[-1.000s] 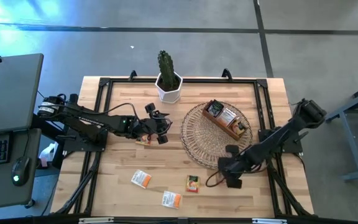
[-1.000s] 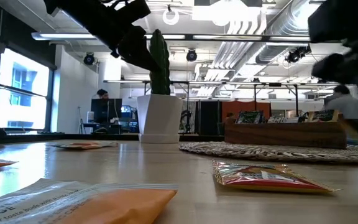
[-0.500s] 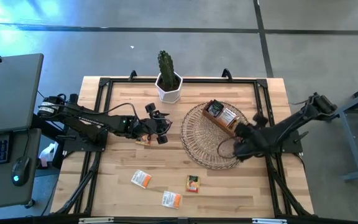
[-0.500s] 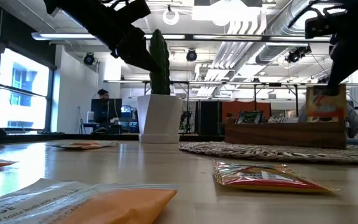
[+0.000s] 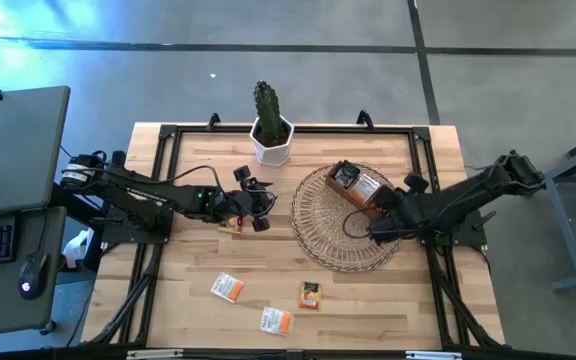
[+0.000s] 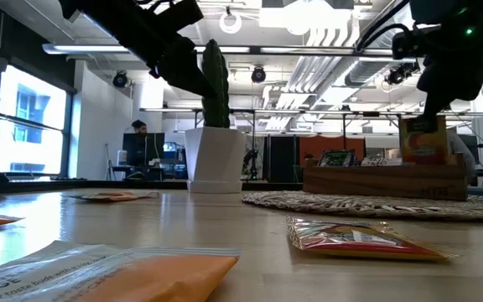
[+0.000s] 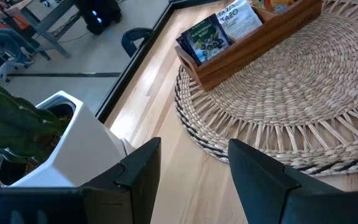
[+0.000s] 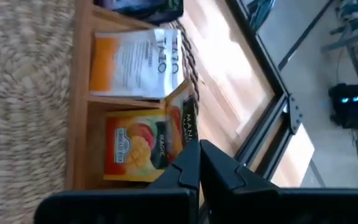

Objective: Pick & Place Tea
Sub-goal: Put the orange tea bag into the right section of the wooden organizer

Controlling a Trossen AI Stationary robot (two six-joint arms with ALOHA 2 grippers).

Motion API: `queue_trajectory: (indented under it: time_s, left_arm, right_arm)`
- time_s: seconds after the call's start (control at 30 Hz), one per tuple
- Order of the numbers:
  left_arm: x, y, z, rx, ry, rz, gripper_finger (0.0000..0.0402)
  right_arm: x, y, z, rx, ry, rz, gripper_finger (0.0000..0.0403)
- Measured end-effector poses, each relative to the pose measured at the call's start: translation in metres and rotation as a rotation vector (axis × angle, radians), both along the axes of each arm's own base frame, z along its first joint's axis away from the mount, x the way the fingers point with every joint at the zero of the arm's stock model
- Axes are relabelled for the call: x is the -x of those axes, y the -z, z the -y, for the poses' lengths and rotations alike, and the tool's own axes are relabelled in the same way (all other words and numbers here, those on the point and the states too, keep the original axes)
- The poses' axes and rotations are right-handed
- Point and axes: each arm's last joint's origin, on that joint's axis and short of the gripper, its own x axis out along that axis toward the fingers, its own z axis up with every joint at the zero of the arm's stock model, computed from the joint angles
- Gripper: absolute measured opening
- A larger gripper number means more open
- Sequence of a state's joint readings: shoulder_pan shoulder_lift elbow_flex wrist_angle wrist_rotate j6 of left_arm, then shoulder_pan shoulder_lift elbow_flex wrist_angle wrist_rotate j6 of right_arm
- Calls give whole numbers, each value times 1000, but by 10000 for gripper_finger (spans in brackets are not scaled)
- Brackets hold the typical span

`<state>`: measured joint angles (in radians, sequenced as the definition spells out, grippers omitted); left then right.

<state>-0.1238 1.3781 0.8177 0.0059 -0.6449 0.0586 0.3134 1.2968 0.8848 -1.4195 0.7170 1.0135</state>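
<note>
My right gripper [image 5: 379, 214] is over the brown wooden box [image 5: 363, 192] on the round wicker tray [image 5: 320, 232], shut on a yellow-red tea sachet [image 6: 423, 139]. A black-green sachet [image 5: 345, 175] and a white-orange sachet [image 8: 134, 62] stand upright in the box. My left gripper [image 7: 191, 167] hovers open above the table, left of the tray, over a sachet [image 5: 230, 227] lying flat. Three more sachets lie flat near the table's near edge: white-orange ones [image 5: 227, 288] [image 5: 276, 320] and a yellow-red one [image 5: 310, 295]. My right gripper pinches the yellow-red sachet between its two fingers by its upper edge [image 8: 188, 134], coming from above. The sachet hangs upright below the fingers, its lower edge [image 6: 423, 161] at the box's rim, beside the white-orange sachet. Whether it touches the box I cannot tell.
A cactus in a white pot [image 5: 271, 135] stands at the table's far edge, left of the tray. Black frame rails [image 5: 163, 190] run along the table's sides. Bare wood [image 5: 388, 300] lies between the tray and the near edge.
My right gripper, shut on the yellow-red sachet, has risen from the table near the tray's near-right rim and travelled toward the far edge until it stands over the box. The sachet has come with it and now hangs above the box.
</note>
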Motion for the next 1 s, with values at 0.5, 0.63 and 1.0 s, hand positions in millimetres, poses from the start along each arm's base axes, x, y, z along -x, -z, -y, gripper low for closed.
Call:
queue_trajectory:
  time_s: [0.5, 0.63, 1.0]
  left_arm:
    - [0, 0, 0, 0, -1, 0, 184]
    - [0, 0, 0, 0, -1, 0, 184]
    - [0, 0, 0, 0, 0, 0, 184]
  right_arm:
    - [-5, 3, 3, -118, 24, -7, 4]
    - [-6, 4, 2, -148, 30, -3, 5]
    - [-6, 4, 2, -179, 39, -2, 76]
